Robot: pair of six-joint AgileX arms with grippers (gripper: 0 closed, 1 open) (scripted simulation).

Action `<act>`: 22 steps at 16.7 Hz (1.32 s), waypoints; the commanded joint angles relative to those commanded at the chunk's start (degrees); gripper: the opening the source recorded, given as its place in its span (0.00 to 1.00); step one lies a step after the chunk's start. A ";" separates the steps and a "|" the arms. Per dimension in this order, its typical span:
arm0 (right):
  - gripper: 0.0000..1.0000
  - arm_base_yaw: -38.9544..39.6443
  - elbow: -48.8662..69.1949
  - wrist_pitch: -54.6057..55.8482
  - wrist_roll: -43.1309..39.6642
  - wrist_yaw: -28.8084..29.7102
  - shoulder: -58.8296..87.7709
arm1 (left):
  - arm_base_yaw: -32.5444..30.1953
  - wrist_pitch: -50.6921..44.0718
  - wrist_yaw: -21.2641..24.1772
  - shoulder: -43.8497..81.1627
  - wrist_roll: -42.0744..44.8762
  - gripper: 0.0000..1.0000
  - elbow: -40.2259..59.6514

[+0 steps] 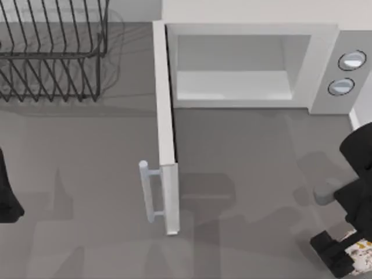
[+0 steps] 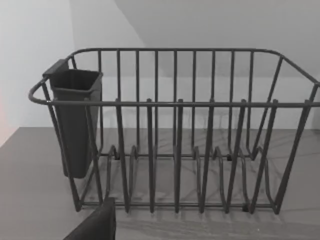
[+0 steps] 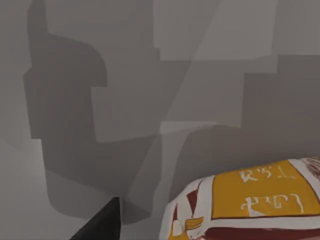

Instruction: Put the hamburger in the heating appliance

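Note:
The hamburger point(image 1: 361, 251), wrapped in white with orange-yellow and dark red patches, lies at the table's front right corner. In the right wrist view the hamburger point(image 3: 250, 205) sits close under the camera. My right gripper point(image 1: 347, 256) is down around it and open; one dark fingertip point(image 3: 100, 225) stands a little apart from the wrapper. The white microwave point(image 1: 322, 52) stands at the back right with its pale cavity point(image 1: 232, 84) bare and its door point(image 1: 164, 128) swung out toward the front. My left arm point(image 1: 7, 195) is parked at the left edge.
The door's bar handle point(image 1: 148, 192) sticks out left of the door edge near mid-table. Two round knobs point(image 1: 352, 60) sit on the microwave's grey panel. A black wire dish rack point(image 1: 52, 52) with a dark cup point(image 2: 75, 120) stands at the back left.

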 joint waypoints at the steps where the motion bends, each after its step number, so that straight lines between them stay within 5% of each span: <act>1: 0.00 0.00 0.00 0.00 0.00 0.00 0.00 | 0.00 0.00 0.00 0.00 0.00 1.00 0.00; 8: 0.00 0.00 0.00 0.00 0.00 0.00 0.00 | 0.00 0.00 0.00 0.00 0.00 1.00 0.00; 22: 0.00 -0.40 18.22 -30.49 -0.44 -0.37 -14.17 | 0.00 0.00 0.00 0.00 0.00 1.00 0.00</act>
